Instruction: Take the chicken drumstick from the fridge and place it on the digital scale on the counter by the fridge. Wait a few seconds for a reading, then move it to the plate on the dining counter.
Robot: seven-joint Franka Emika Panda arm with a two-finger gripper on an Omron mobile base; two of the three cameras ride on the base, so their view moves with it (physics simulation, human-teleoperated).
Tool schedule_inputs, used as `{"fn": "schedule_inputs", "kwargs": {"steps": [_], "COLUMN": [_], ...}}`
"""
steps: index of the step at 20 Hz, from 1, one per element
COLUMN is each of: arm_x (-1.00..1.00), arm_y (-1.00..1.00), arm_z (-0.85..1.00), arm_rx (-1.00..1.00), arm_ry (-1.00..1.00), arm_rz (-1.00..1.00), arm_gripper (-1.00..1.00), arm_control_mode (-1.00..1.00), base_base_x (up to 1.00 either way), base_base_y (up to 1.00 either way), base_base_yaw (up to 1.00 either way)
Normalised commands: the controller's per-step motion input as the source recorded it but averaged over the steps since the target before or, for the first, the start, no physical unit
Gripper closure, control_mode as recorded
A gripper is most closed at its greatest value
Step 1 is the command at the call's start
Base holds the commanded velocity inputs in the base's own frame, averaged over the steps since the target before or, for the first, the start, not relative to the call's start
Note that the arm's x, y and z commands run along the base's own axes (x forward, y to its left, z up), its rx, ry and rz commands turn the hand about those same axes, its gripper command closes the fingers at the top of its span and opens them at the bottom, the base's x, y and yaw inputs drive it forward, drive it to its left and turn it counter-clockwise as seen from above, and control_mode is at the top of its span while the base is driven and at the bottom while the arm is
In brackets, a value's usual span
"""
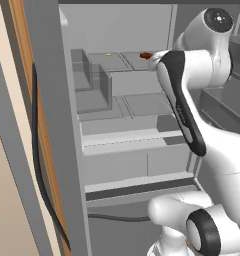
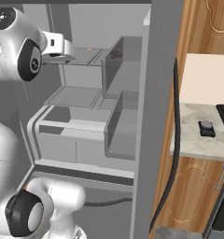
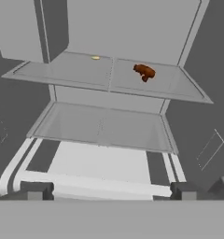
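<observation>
While the fridge (image 1: 57, 125) stands open, the arm (image 1: 192, 100) reaches into it at upper-shelf level.

Left base view, L to R: wood panel at far L, then the fridge's dark grey open door w/ a black handle running down it. Interior next: pale grey shelves and bins. The drumstick (image 1: 146, 55) lies on the top shelf (image 1: 117, 61), R section, just beside the arm's upper link. A small yellow item (image 1: 108, 54) lies on the same shelf, L section, apart from the drumstick. Arm occupies the R side.

Right base view, L to R: arm at L, wrist level w/ the top shelf. Fridge interior at centre, bins toward the R wall. Past the dark open door and its handle: wood cabinet (image 2: 193, 196) w/ carved door, topped by the marbled counter (image 2: 191, 135). The scale (image 2: 206, 128) sits flat on the counter, nothing on it.

Hand view, L to R: claw (image 3: 109, 192) is wide, tips at far L and far R of the bottom edge, nothing between them. Yellow item sits L of centre on the top shelf; drumstick sits R of centre, same shelf, near the back wall. Claw is well short of the drumstick, no contact. A second shelf (image 3: 102, 126) lies below, bare.
</observation>
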Motion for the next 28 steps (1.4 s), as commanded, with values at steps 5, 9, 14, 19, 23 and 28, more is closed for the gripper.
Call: {"fn": "schedule_inputs", "kwargs": {"steps": [5, 9, 14, 19, 23, 28], "arm_x": [0.55, 0.64, 0.60, 0.42, 0.40, 0.23], "arm_y": [-0.12, -0.23, -0.19, -0.16, -0.11, 0.01], "arm_z": [-0.36, 0.02, 0.17, 0.05, 0.16, 0.30], "arm_rx": [0.05, 0.02, 0.00, 0.07, 0.07, -0.01], "arm_ry": [-0.22, -0.17, -0.04, 0.01, 0.00, 0.01], "arm_rz": [0.00, 0.00, 0.00, 0.00, 0.00, 0.00], "arm_gripper": [-1.00, -1.00, -1.00, -1.00, -1.00, -1.00], "arm_control_mode": [-1.00, -1.00, -1.00, -1.00, -1.00, -1.00], "base_base_x": [0.00, 0.00, 0.00, 0.00, 0.00, 0.00], "base_base_y": [0.00, 0.00, 0.00, 0.00, 0.00, 0.00], "base_base_yaw": [0.00, 0.00, 0.00, 0.00, 0.00, 0.00]}}
